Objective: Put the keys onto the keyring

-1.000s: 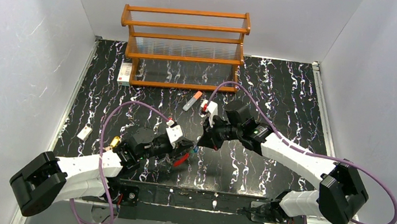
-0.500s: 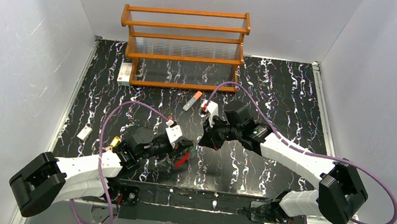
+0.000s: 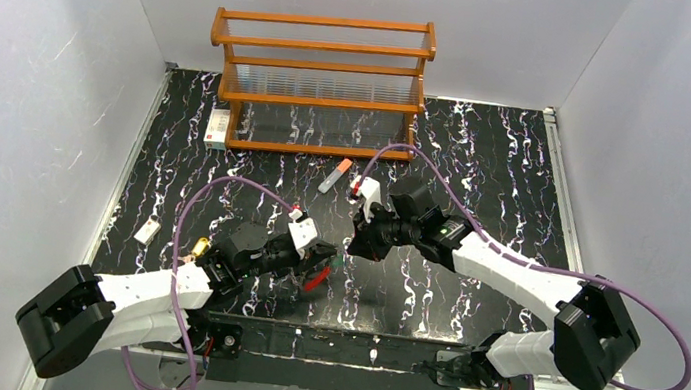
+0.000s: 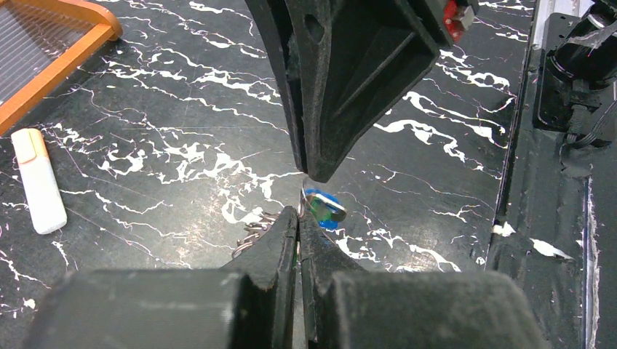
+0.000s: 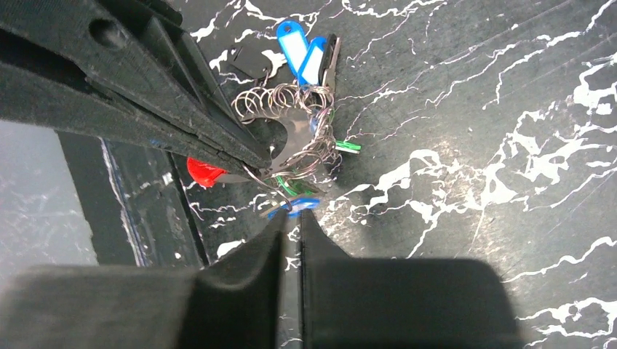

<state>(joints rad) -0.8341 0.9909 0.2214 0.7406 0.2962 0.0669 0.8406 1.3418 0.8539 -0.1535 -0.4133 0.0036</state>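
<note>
Looking through both wrist cameras, I see my left tool pinched together on the keyring beside its red section, and my right tool starting to open by a blue-headed key. The other keys cluster just beyond, over the marbled worktop.

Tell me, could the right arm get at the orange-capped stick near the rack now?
Probably yes: only bare table lies between the right gripper and the orange-capped stick. However, its fingers are only starting to open by a blue key.
</note>
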